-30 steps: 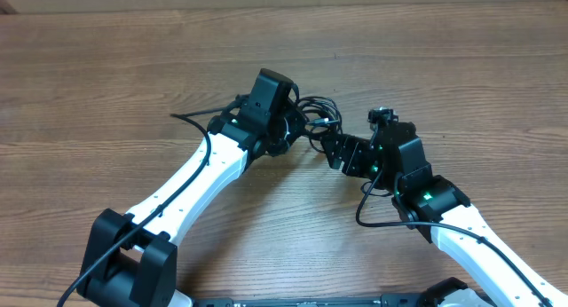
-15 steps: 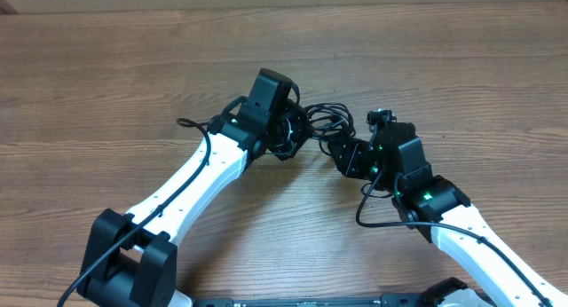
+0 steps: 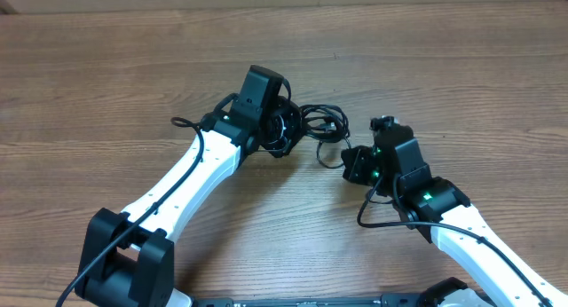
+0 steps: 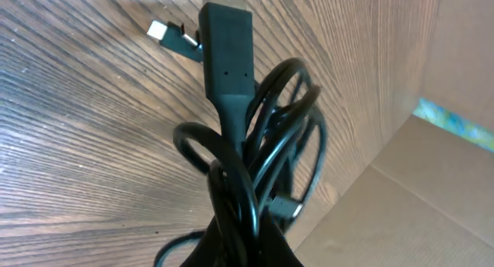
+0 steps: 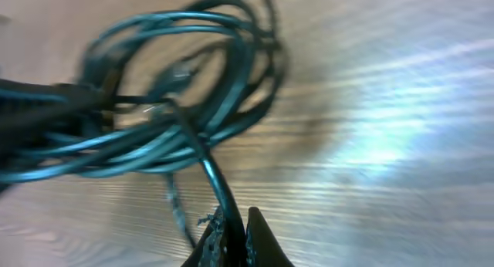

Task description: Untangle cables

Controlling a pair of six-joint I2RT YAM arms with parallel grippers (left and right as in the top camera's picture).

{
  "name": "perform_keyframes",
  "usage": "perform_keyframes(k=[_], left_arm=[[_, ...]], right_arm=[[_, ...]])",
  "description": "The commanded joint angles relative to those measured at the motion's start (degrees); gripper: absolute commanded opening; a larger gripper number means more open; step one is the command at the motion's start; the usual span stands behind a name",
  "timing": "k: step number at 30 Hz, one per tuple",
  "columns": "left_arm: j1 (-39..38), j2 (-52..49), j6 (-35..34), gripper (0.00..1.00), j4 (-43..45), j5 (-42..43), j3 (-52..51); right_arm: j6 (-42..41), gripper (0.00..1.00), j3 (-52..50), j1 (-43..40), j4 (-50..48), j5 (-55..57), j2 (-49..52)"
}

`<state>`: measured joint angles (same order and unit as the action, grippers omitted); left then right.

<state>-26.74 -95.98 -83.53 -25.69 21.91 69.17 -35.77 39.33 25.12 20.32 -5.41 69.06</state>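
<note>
The cables (image 3: 318, 121) are a tangle of thin black loops near the table's middle. My left gripper (image 3: 282, 128) is shut on the left side of the tangle. In the left wrist view the loops (image 4: 266, 143) rise out of the jaws, with a long black plug (image 4: 227, 43) pointing away and a small silver-tipped connector (image 4: 160, 30) beyond it. My right gripper (image 3: 348, 162) is shut on a single strand (image 3: 325, 153) that runs from the tangle. The right wrist view shows that strand (image 5: 216, 182) pinched between the fingers, with the coil (image 5: 177, 89) stretched ahead.
Bare wooden tabletop (image 3: 444, 67) surrounds the cables. The left arm's own black wire bends out left of the arm. A cardboard wall (image 4: 432, 190) stands at the table's far edge. The right arm's own thick wire (image 3: 368, 214) loops beside its wrist.
My right gripper has shut on one strand and moved down slightly. The left gripper has turned slightly, still holding the tangle.
</note>
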Motion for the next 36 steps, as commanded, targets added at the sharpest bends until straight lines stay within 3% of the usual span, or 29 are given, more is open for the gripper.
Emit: perform_keyframes(k=[1, 5, 11, 17, 21, 28, 33, 36], left_arm=[[1.3, 1.5, 5.0, 0.04, 0.6, 0.0, 1.4], [1.3, 1.5, 14.9, 0.04, 0.6, -0.5, 1.4], [1.3, 1.5, 39.3, 0.04, -0.7, -0.7, 1.4], [1.3, 1.5, 56.0, 0.04, -5.2, -2.1, 1.4], [1.3, 1.5, 63.7, 0.04, -7.0, -6.3, 1.4], [1.2, 1.5, 80.3, 0.04, -7.3, -7.1, 1.4], [1.2, 1.5, 86.7, 0.04, -8.0, -6.9, 1.4], [1.2, 1.5, 89.9, 0.04, -9.2, -6.9, 1.4]], right_arm=[[0.2, 0.04, 0.8, -0.2, 2.5, 6.2, 0.0], [0.2, 0.04, 0.8, -0.2, 4.2, 10.6, 0.0], [0.2, 0.04, 0.8, -0.2, 4.3, 13.5, 0.0], [0.2, 0.05, 0.8, -0.2, 4.3, 13.5, 0.0], [0.2, 0.12, 0.8, -0.2, 4.3, 13.0, 0.0], [0.2, 0.13, 0.8, -0.2, 4.1, 12.4, 0.0], [0.2, 0.17, 0.8, -0.2, 3.1, 9.7, 0.0], [1.5, 0.24, 0.8, -0.2, 2.0, 7.3, 0.0]])
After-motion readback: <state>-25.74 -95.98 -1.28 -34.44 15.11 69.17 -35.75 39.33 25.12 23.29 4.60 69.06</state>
